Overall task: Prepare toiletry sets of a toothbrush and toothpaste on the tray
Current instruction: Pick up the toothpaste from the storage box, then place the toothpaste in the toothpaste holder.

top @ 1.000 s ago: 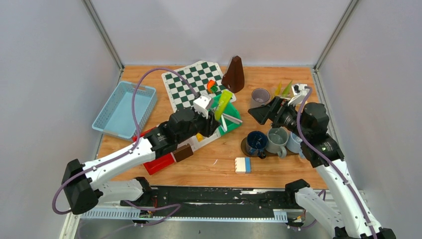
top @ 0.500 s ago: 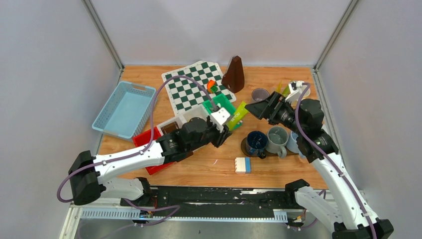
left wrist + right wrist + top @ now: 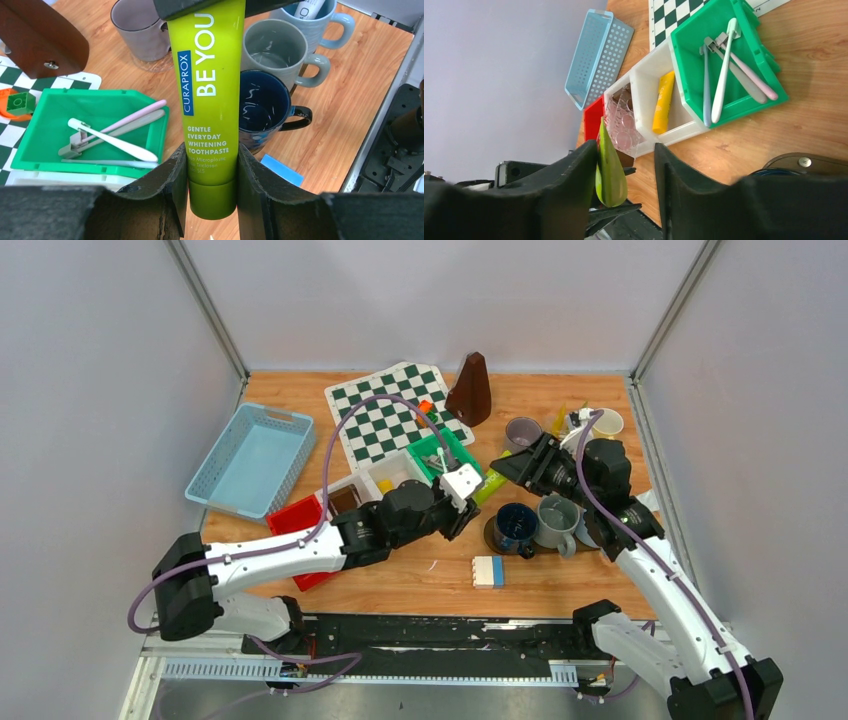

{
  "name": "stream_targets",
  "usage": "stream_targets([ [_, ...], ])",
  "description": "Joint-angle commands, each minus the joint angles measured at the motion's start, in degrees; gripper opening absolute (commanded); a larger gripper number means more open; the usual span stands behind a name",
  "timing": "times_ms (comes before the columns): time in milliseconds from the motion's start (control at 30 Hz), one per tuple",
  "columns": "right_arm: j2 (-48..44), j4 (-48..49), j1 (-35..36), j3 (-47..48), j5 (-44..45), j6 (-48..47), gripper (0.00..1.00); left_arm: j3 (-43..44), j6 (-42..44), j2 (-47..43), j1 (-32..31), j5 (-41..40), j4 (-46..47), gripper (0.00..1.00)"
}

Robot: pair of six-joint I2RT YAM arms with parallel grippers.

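A green toothpaste tube (image 3: pixel 207 100) is clamped near its cap by my left gripper (image 3: pixel 212 150), which is shut on it above the table, left of the mugs. In the top view the tube (image 3: pixel 487 487) bridges both grippers. My right gripper (image 3: pixel 625 150) straddles the tube's flat crimped end (image 3: pixel 610 175): one finger touches it, the other stands apart, so it is open. Below sit a dark blue mug (image 3: pixel 262 107), a grey-green mug (image 3: pixel 272 50), a grey mug (image 3: pixel 140 25) and a light blue mug (image 3: pixel 320 20). Several toothbrushes (image 3: pixel 723 70) lie in a green bin (image 3: pixel 744 107).
A yellow tube (image 3: pixel 664 102) lies in a white bin beside the green one. A light blue basket tray (image 3: pixel 250 458) sits far left. A chessboard (image 3: pixel 385 410) and a brown metronome (image 3: pixel 470 390) are at the back, a pale yellow mug (image 3: pixel 606 423) at the back right, and a blue-white block (image 3: pixel 489 571) near the front.
My left arm carried the green tube right and down toward the mugs. My right gripper swung left to meet it, and its jaws narrowed around the tube's crimped end.
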Motion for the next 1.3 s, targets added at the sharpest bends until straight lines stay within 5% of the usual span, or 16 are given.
stream_targets([
  [0,-0.2,2.9,0.3,0.1,-0.6,0.1,0.36,3.4,1.1,1.4,-0.7,0.2,5.1,0.00],
  [67,-0.5,2.9,0.3,0.2,-0.1,-0.7,0.20,3.6,0.9,2.1,-0.7,0.3,5.2,0.00],
  [167,-1.7,2.5,0.3,0.5,1.5,-2.5,0.01,3.8,0.5,3.0,-0.7,-0.1,5.1,0.13],
  [267,-3.7,1.3,0.3,0.9,4.7,-4.5,0.00,4.0,-0.7,3.0,-0.7,-1.0,4.9,0.29],
  [367,-6.8,-0.8,0.3,0.9,10.5,-7.2,0.00,3.8,-2.1,2.2,-0.7,-3.3,4.0,0.62],
  [533,-13.4,-4.2,0.2,-0.3,24.7,-13.1,0.00,3.0,-5.3,-0.6,-0.7,-9.3,0.6,0.96],
  [867,-24.5,-8.4,0.2,-6.0,53.0,-14.8,0.00,2.7,-12.2,-4.8,-0.7,-19.8,-10.7,1.00],
  [1267,-22.4,-9.6,0.2,-11.0,61.8,-8.8,0.00,1.5,-17.1,-5.9,-0.6,-22.6,-11.7,1.00],
])
